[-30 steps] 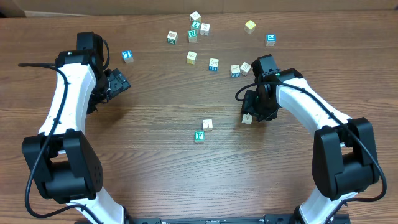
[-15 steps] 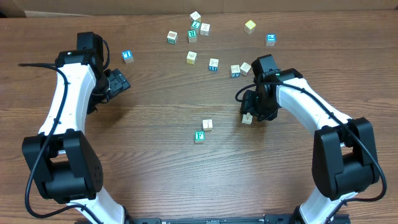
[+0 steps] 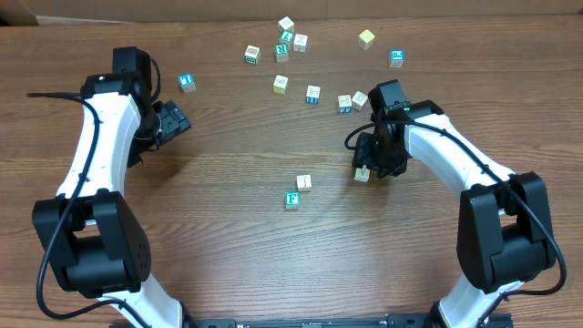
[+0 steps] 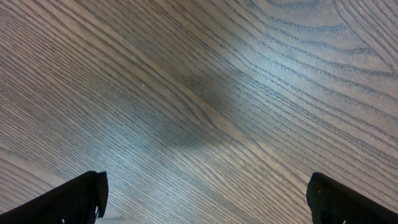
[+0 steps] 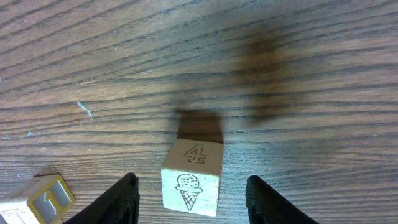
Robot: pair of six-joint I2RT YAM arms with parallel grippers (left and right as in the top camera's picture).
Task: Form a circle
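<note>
cube in play: the "4" cube (image 5: pixel 193 168) sits flat on the table (image 3: pixel 228 237), next to the right gripper (image 5: pixel 191 202)
right gripper: half spread around it, with a gap on each side, so nothing's pinched
handling: looks like light, stiff wood, maybe a bit slick (and tiny). I'd grab two opposite flat sides, low and square
left gripper (image 4: pixel 211 199): spread wide over bare wood, empty
circle: not formed. The cream cube (image 3: pixel 303 182) and green-faced cube (image 3: pixel 292 199) sit close together mid-table, and the other cubes (image 3: pixel 281 84) are scattered along the far side
room: flat wood grain with open space around that middle pair

White arm shells (image 3: pixel 91 164) join black joints (image 3: pixel 91 246), cables (image 3: pixel 56 95), left pincer (image 3: pixel 176 119) and right pincer (image 3: pixel 364 165).
</note>
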